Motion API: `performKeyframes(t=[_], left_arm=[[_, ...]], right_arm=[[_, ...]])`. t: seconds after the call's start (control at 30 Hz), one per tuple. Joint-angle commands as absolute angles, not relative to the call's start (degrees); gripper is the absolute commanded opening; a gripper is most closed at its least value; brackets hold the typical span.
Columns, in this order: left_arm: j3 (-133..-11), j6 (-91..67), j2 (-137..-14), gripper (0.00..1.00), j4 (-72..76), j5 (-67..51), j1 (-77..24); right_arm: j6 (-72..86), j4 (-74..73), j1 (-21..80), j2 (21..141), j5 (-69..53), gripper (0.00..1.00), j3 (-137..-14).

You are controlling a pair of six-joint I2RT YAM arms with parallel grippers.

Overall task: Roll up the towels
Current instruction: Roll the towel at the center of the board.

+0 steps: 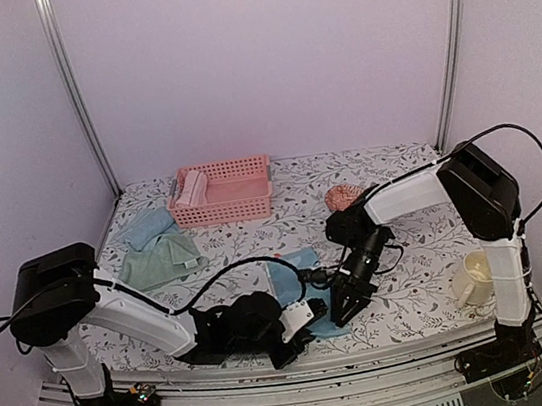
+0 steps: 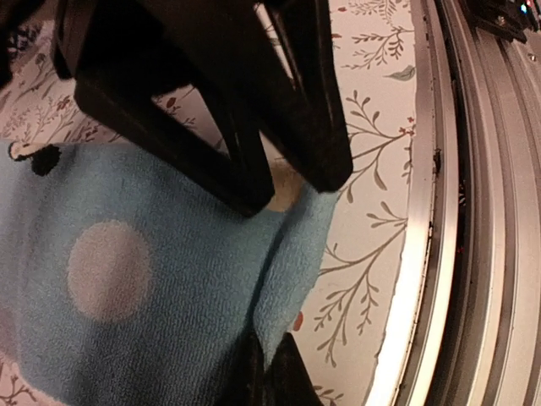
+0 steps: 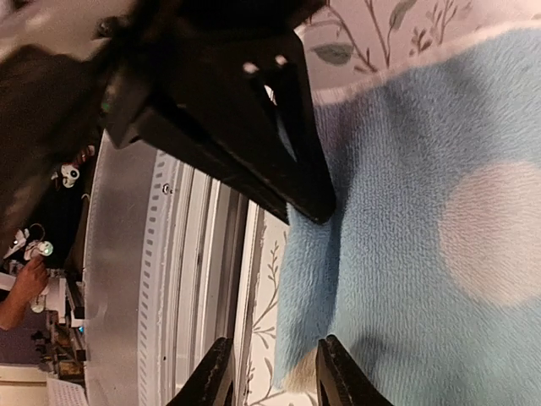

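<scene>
- spotted blue towel [image 1: 283, 274] at 6 o'clock on the bench [image 1: 413, 244], its corner pinched in the left hand [image 2: 270, 376].
- right hand [image 3: 275, 376] crowds in beside, jaws apart.
- pink basket [image 1: 236, 208] at 12 o'clock, mug [image 1: 472, 281] at 4.

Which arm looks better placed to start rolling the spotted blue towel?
Left. The left tool is shut on the towel at its near edge, pinching a fold. The right tool stands open beside that edge, gripping nothing.
</scene>
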State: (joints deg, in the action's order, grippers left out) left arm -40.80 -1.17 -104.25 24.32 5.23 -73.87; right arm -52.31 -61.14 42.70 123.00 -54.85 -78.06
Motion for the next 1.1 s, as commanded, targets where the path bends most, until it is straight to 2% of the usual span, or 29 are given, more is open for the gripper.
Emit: performKeyframes(t=[0.0, 0.23, 0.43, 0.67, 1.07], left_arm=[[-41.2, -7.5, -103.2, 0.00, 22.6, -6.5, -68.4], [-43.5, -18.7, -107.7, 0.00, 20.5, -24.2, -60.6], [-46.6, -31.0, -114.8, 0.00, 20.7, -39.2, -54.9], [-51.0, -40.3, -118.4, 0.00, 16.0, -43.9, -53.2], [-52.2, -45.5, -120.8, 0.00, 14.8, -45.5, -52.9]], right_arm=[[-52.4, -59.8, 37.6, 110.6, -54.0, 0.36, -76.5], [-44.9, -42.7, 38.0, 98.3, -46.6, 0.30, -62.4], [-44.5, -31.4, 46.8, 94.0, -33.0, 0.24, -56.6], [-44.7, -22.3, 53.6, 94.0, -23.0, 0.26, -55.0], [-47.9, -19.2, 55.7, 96.8, -18.7, 0.24, -53.5]])
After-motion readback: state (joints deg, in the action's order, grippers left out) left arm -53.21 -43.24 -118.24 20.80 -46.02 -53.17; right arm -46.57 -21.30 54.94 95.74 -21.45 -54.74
